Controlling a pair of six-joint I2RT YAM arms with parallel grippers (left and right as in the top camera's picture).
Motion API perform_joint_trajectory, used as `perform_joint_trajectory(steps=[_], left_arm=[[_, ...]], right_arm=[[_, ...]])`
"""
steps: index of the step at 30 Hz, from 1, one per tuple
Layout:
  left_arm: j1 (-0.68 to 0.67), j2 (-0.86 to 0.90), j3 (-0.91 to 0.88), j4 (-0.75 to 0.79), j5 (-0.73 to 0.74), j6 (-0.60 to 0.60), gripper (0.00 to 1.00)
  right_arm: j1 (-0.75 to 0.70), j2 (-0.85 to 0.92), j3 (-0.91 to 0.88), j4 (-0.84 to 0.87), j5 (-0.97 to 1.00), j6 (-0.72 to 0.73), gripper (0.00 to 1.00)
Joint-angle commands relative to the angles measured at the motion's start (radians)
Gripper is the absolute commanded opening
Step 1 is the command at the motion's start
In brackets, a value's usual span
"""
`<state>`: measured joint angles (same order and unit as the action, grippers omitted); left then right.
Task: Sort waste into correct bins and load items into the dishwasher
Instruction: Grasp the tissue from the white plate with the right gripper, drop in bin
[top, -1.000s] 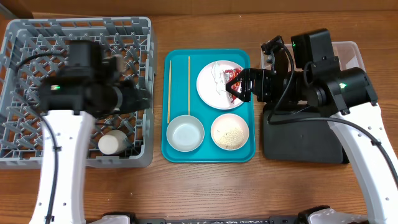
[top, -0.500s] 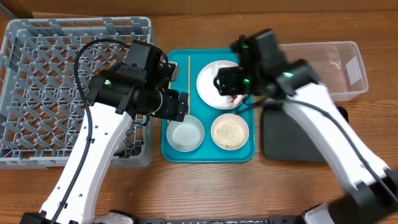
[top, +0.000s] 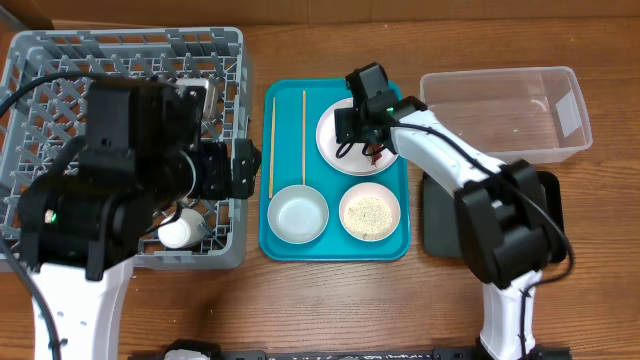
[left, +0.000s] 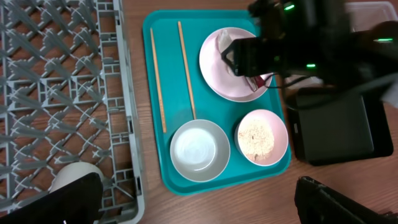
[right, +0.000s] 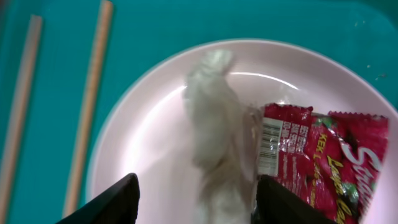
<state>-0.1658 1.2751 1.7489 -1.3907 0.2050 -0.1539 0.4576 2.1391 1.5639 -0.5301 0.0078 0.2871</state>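
We noted right tool (right: 194, 205) open over tissue (right: 214, 124), wrapper (right: 311, 155); left tool (left: 202, 208) open, empty. Only cup (top: 178, 232) sat in rack (top: 60, 70); bowls (top: 298, 215), chopsticks (top: 271, 140) awaited loading.

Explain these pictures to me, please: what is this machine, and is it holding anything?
It is two robot arms at a table, each ending in a two-finger pincer. One picture looks down from above; the other two come from cameras on the wrists. On the table are a grey rack with a cup in it, a teal tray and a clear bin. The tray carries chopsticks, an empty bowl, a bowl of grains, and a plate with a tissue and a red wrapper. The right pincer hangs open over that plate; the left pincer is open near the rack's edge. Neither holds anything.
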Motion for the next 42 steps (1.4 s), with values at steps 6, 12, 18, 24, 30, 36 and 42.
perform_joint_trajectory(steps=[6, 12, 18, 24, 30, 36, 42], left_arm=[[0.003, 0.027, 0.013, -0.028, -0.006, -0.003, 1.0], [0.003, 0.04, 0.013, -0.032, -0.005, -0.003, 1.0], [0.003, 0.04, 0.013, -0.043, -0.005, -0.003, 1.0], [0.003, 0.04, 0.013, -0.044, -0.006, -0.003, 1.0], [0.003, 0.04, 0.013, -0.043, -0.005, -0.003, 1.0], [0.003, 0.04, 0.013, -0.045, -0.006, -0.003, 1.0], [0.003, 0.04, 0.013, -0.045, -0.005, -0.003, 1.0]], right_arm=[[0.002, 0.034, 0.001, 0.068, -0.01, 0.006, 0.42], [-0.003, 0.038, 0.001, 0.053, 0.009, 0.023, 0.36], [-0.005, 0.031, 0.01, 0.017, 0.005, 0.027, 0.04], [-0.007, -0.11, 0.12, -0.125, -0.039, 0.026, 0.04], [-0.048, -0.309, 0.157, -0.253, -0.039, 0.03, 0.04], [-0.18, -0.34, 0.156, -0.454, 0.082, 0.031, 0.04], [-0.306, -0.28, 0.134, -0.533, 0.016, -0.022, 0.04]])
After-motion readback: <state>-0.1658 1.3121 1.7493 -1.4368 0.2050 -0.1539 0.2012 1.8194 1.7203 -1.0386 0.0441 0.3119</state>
